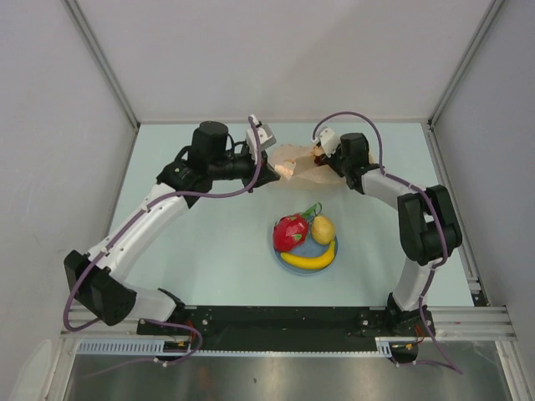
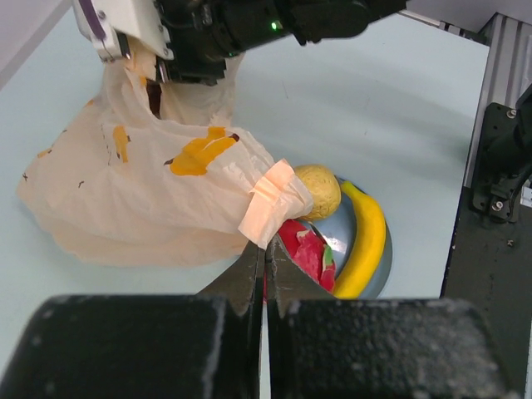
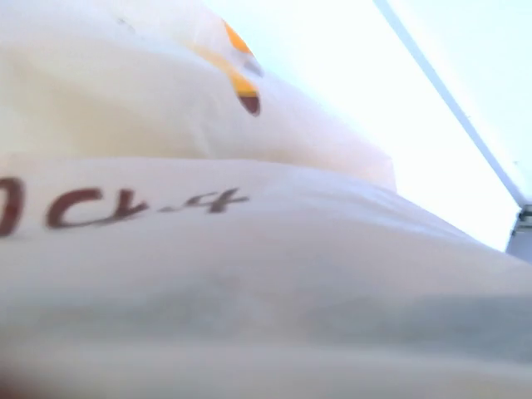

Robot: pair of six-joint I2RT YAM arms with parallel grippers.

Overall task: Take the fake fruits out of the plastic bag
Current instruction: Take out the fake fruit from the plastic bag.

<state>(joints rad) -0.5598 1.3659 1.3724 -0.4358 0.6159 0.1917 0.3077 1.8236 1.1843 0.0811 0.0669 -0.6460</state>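
Left gripper (image 2: 264, 249): jaws pinching a fold of the plastic bag (image 2: 141, 191). Right gripper (image 1: 320, 154): against the bag, jaw state cannot be told. Dragon fruit (image 1: 290, 232), banana (image 1: 309, 259) and yellow round fruit (image 1: 323, 229) lie on blue plate (image 1: 311, 272).

Bag (image 3: 249, 274) fills nearly the whole view, right up against the lens and blurred. The jaws are hidden behind the film. Pale peach film lies in two broad folds, one low and nearest the jaws, one rising behind it further out. Dark red print (image 3: 75, 212) on the near fold, left of the jaws, unreadable. Orange mark (image 3: 241, 83) with a dark tip on the far fold, ahead. Ahead-right is washed-out bright ground, with a grey rail (image 3: 453, 101) slanting across it.
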